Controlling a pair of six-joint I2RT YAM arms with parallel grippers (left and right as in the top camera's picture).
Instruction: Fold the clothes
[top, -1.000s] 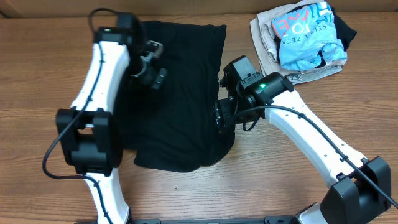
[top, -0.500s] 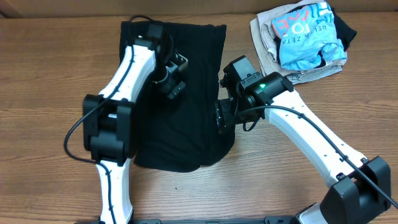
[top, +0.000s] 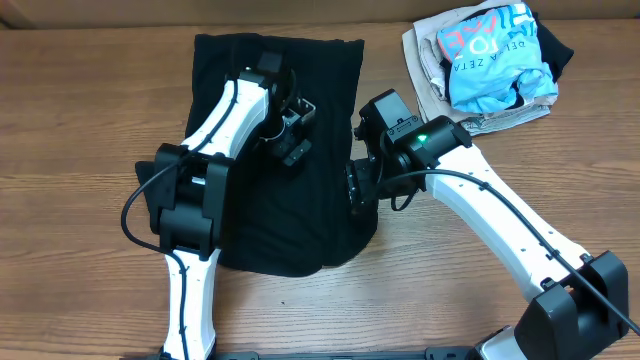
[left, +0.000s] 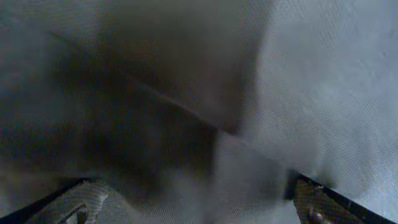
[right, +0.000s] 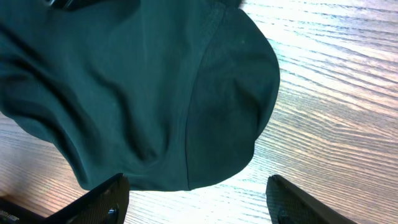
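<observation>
**Overhead and wrist views.** The black shirt (top: 325, 85) is laid out on the wooden table (top: 70, 110), just left of the pile of garments (top: 490, 65) and not touching it. The left gripper (top: 292, 140) is farther left of the pile, low over the middle of the shirt. Its wrist view is filled with blurred fabric, and its fingers (left: 74, 204) are set wide apart. The right gripper (top: 355, 190) is left of the pile and nearer the robot, at the shirt's right edge. Its fingers (right: 102, 198) are spread wide with nothing between them, above the rounded hem and bare wood.
</observation>
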